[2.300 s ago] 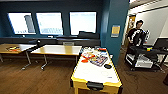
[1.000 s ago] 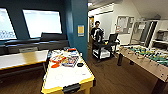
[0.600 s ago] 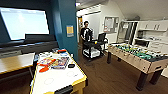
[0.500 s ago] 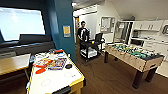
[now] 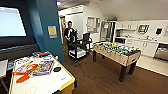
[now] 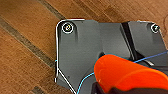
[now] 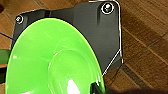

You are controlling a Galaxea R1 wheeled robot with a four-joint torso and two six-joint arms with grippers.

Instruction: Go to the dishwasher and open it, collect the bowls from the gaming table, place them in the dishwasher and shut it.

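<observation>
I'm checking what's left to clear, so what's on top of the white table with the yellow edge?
On the gaming table lie colourful game boxes, an orange paddle-shaped piece and a small black object. What lies under the boxes is covered.

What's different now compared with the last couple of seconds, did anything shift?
The camera has swung round with the robot: the gaming table has slid to the picture's left, and the foosball table toward its middle, and the dishwasher has come into view. The items on the gaming table lie as before. The person stays by the cart.
</observation>
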